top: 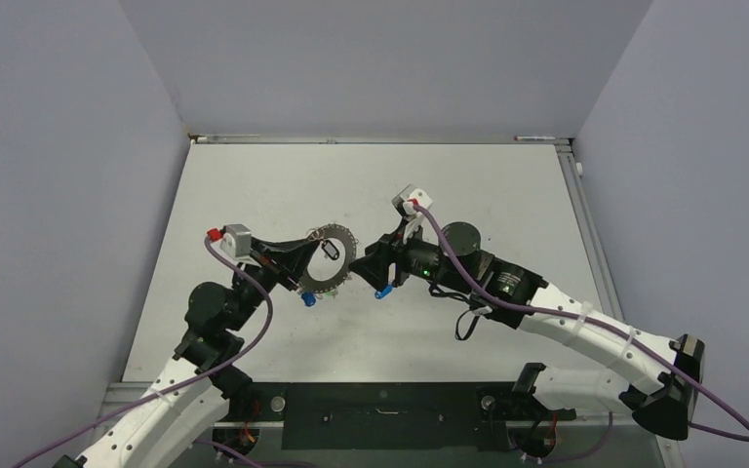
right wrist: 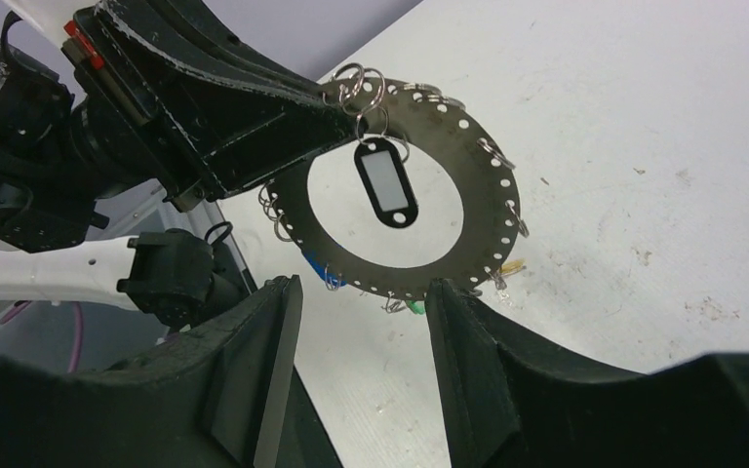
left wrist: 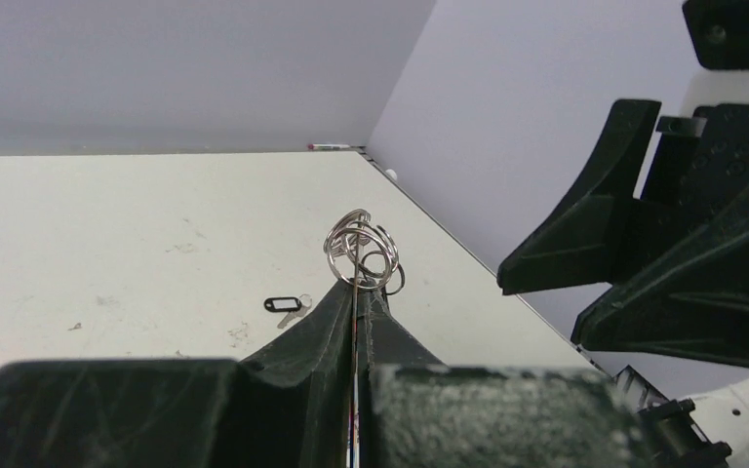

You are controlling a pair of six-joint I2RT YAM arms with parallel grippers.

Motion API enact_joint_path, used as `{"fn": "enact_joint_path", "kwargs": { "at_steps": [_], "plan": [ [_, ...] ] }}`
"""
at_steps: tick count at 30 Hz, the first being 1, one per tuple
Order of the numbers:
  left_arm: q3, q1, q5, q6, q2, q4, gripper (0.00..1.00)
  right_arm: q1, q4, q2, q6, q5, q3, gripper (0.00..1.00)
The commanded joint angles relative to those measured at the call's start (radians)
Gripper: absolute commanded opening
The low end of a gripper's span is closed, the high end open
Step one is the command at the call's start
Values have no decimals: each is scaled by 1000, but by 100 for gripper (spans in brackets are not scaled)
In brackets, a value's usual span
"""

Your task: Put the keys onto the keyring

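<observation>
Two tools meet above the counter [top: 468, 185]. Left tool [left wrist: 356, 288] is clamped on the keyring [right wrist: 488, 210], holding it raised with several keys [right wrist: 413, 307] attached. Right tool [right wrist: 363, 285] stands open and empty. Probable next move: close the right tool on the keyring or a key on it.

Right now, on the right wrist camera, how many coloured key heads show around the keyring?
3: blue head lower left, green head at the bottom, yellow head lower right of the keyring. Others may be hidden.
</observation>
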Motion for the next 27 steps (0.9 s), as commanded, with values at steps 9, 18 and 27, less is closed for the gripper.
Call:
{"fn": "enact_joint_path", "kwargs": {
  "at_steps": [9,18,27],
  "plan": [
    [167,4,-474,-150,36,-242,0,36,244,12,-85,-9,-93,49],
    [342,0,-668,-404,165,-571,0,146,388,102,-276,27,-111,49],
    [364,-3,-707,-485,160,-631,0,295,617,249,-543,176,-149,49]
  ]
}}
